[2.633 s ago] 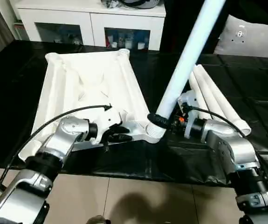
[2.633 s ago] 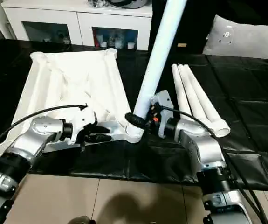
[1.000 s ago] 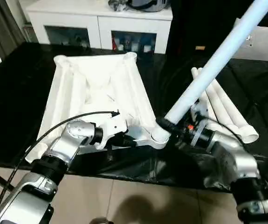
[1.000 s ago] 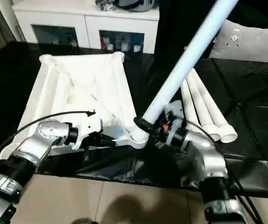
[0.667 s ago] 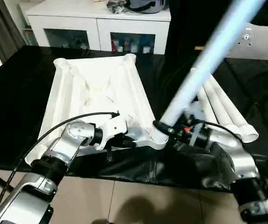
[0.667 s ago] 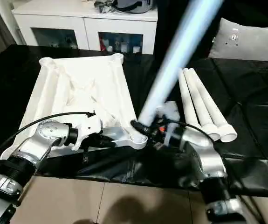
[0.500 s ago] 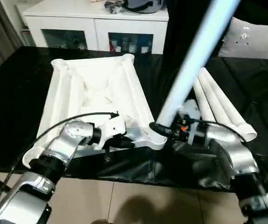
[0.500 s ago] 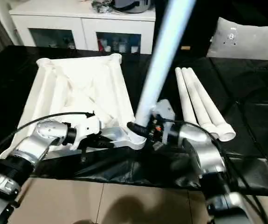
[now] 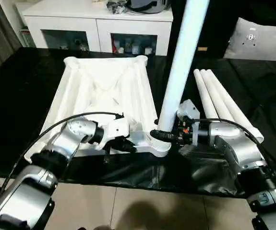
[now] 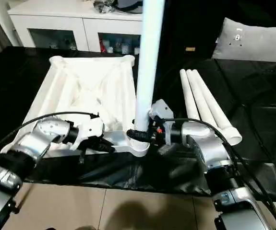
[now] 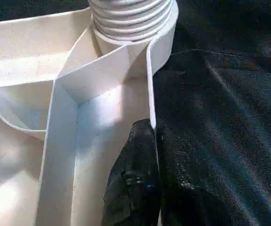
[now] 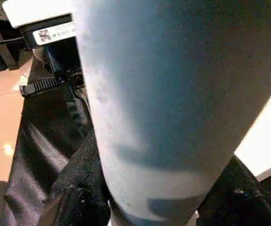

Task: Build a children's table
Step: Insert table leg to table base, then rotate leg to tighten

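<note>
The right gripper [image 9: 162, 135] is clamped on the long white tapered tube leg [image 9: 181, 67], standing near-vertical in the white ribbed plastic tabletop's [image 9: 104, 96] near right corner socket [image 9: 159, 146]; the left gripper [image 9: 128, 146] pinches the near rim.

A home room: white glass-door cabinet [image 9: 99, 28], tiled floor [image 9: 142, 211], grey cushion [image 9: 265, 40]

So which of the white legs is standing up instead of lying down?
The leg that the right gripper holds at the tabletop's near right corner socket. It stands nearly straight up; the other three legs lie side by side on the black cover.
</note>
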